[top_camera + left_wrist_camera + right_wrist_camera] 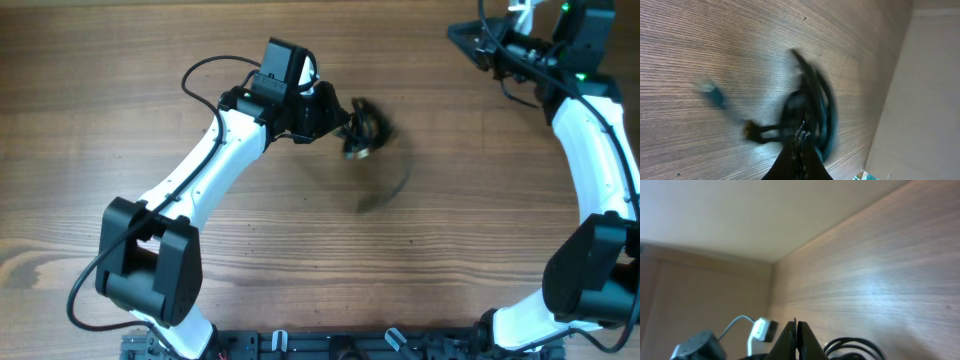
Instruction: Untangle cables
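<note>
The cables [368, 130] are a small black bundle hanging blurred just right of my left gripper [350, 124], with a blurred strand [392, 185] trailing toward the table's middle. In the left wrist view my left gripper [802, 136] is shut on the cables [816, 95], a dark loop above the wooden table [715, 40]. A blurred plug end [715, 95] swings to the left. My right gripper [456, 32] is at the far right corner, away from the bundle. Its jaws [796, 326] are shut with nothing seen between them.
In the right wrist view parts of my left arm and the black cable bundle it holds show on either side of the jaws, by the table's edge and a beige wall [715, 230]. The arm bases stand at the near edge [320, 345].
</note>
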`<action>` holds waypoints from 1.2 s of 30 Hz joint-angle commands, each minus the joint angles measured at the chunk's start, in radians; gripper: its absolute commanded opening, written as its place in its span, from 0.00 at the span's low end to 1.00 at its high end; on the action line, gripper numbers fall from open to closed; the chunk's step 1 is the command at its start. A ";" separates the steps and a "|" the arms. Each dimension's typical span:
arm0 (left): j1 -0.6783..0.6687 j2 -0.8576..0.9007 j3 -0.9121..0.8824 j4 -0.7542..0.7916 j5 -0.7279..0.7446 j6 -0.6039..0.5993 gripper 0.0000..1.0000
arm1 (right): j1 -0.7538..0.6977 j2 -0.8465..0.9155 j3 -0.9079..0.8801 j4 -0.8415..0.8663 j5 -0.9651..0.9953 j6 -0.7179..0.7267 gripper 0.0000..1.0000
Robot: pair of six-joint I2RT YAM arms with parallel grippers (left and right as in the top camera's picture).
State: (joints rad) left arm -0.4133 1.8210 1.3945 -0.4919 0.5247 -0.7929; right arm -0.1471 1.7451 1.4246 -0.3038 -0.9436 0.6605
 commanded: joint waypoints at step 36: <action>0.187 0.131 -0.011 -0.143 -0.545 0.187 0.34 | 0.150 0.003 0.006 -0.352 0.252 -0.295 0.64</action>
State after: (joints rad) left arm -0.2260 1.8832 1.3911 -0.6655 0.0128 -0.6178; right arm 0.0051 1.7428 1.4239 -0.6495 -0.7048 0.3721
